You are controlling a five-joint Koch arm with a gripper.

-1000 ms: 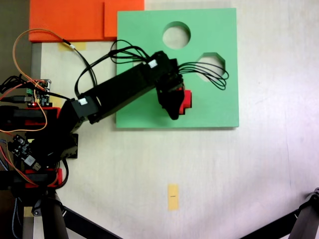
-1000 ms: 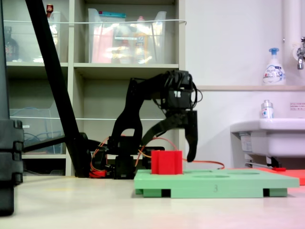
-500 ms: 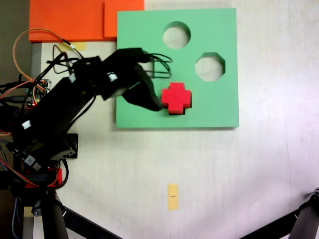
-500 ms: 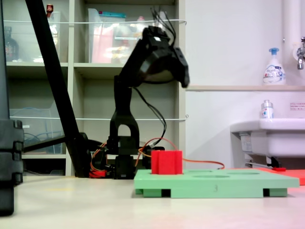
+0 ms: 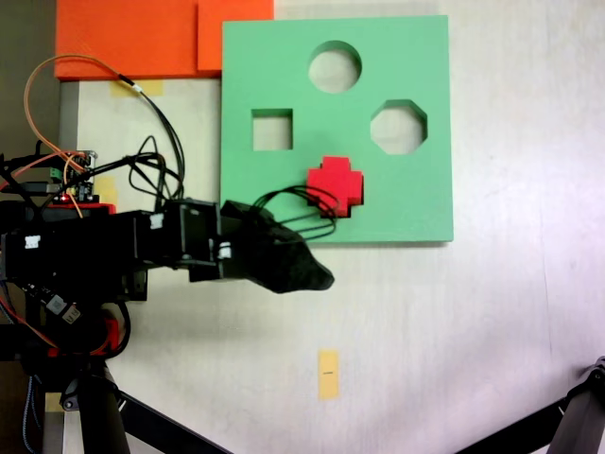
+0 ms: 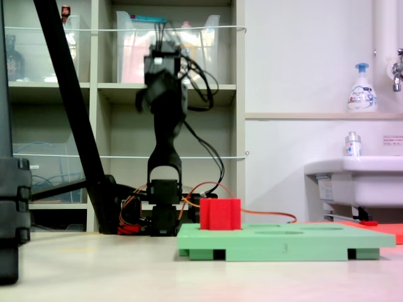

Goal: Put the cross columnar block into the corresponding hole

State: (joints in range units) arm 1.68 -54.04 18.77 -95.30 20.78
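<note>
The red cross columnar block stands upright in the plus-shaped corresponding hole of the green foam board. Its top sticks up above the board's surface. My black gripper hovers off the board's lower edge in a fixed view, apart from the block. In the side-on fixed view it is raised high above the table, blurred and turned toward the camera. Its jaws merge into one dark shape, so their state is unclear. Nothing shows between them.
The board also has a round hole, an octagonal hole and a square hole. Orange foam sheets lie at top left. The arm's base and wiring fill the left. Yellow tape marks the table.
The gripper left the block, rose high and swung back off the board toward the base. The block stayed seated in the board. The square hole is now uncovered.
</note>
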